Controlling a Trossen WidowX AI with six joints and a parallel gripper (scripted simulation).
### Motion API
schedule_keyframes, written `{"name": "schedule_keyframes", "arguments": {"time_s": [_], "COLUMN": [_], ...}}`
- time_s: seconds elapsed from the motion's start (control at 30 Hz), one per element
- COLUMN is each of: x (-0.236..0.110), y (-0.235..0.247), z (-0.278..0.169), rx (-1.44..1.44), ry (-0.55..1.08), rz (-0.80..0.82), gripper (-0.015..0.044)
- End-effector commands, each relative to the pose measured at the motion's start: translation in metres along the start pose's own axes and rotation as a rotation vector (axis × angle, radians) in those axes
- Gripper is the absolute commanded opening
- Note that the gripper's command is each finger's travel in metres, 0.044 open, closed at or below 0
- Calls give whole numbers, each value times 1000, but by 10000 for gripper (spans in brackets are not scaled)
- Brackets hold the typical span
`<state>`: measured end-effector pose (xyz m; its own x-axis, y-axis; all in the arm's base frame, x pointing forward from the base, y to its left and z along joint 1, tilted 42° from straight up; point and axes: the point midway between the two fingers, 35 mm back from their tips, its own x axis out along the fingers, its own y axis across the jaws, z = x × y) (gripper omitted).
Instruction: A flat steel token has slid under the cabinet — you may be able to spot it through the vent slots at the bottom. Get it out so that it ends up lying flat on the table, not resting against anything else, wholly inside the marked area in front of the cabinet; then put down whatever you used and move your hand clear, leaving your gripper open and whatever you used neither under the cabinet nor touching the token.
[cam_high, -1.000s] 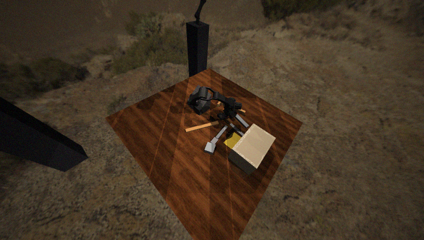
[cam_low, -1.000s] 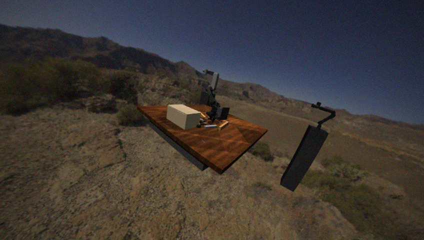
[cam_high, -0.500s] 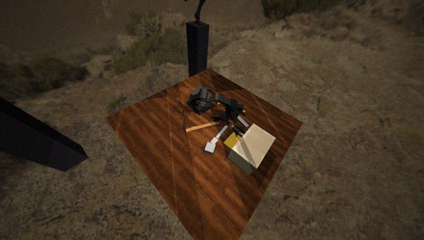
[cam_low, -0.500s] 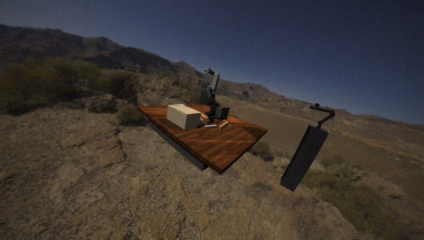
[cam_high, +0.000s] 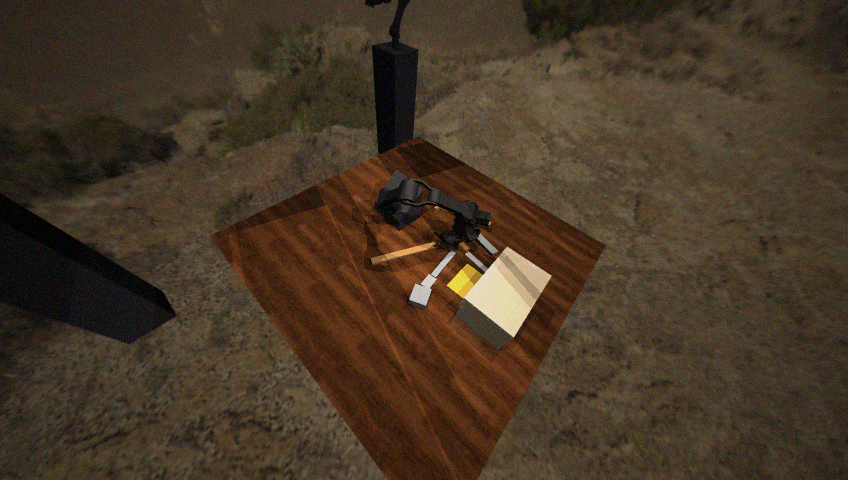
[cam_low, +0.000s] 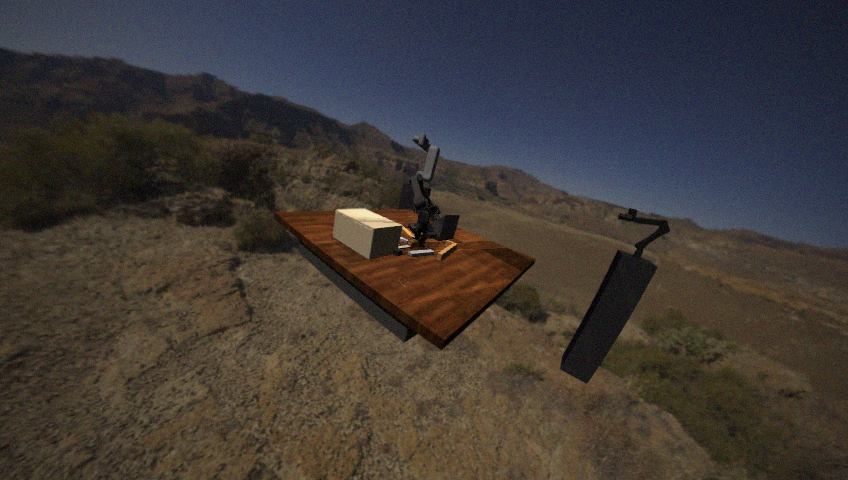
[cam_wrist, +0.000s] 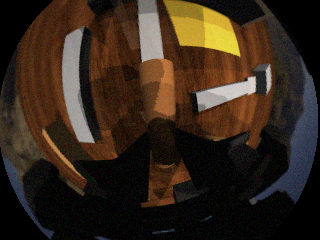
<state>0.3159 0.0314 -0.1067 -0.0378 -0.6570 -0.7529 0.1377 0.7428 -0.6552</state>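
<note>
The cream cabinet (cam_high: 508, 291) (cam_low: 363, 231) stands on the table. The yellow marked area (cam_high: 461, 281) (cam_wrist: 205, 30) lies in front of it. I cannot see the steel token in any view. My gripper (cam_high: 457, 239) (cam_low: 421, 239) (cam_wrist: 160, 131) is shut on the tan handle (cam_wrist: 157, 87) of a tool. The tool's grey shaft (cam_high: 475, 260) (cam_wrist: 151, 35) points toward the cabinet, beside the yellow area. Its far end is hidden in the top view and out of frame in the wrist view. I cannot tell whether the shaft touches the table.
A grey tool with a block head (cam_high: 420, 294) (cam_wrist: 262, 79) lies on the side of the yellow area away from my shaft. A separate grey bar (cam_high: 486, 243) (cam_wrist: 75, 85) lies on my shaft's other side. A wooden stick (cam_high: 404, 253) (cam_low: 446, 251) lies nearer the arm's base.
</note>
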Motion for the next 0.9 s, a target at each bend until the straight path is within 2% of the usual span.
{"name": "schedule_keyframes", "arguments": {"time_s": [0.0,0.87], "x": [0,-1], "y": [0,-1], "z": [8,37], "rx": [2,3], "ry": [-1,-2], "rz": [3,3], "gripper": [0,0]}}
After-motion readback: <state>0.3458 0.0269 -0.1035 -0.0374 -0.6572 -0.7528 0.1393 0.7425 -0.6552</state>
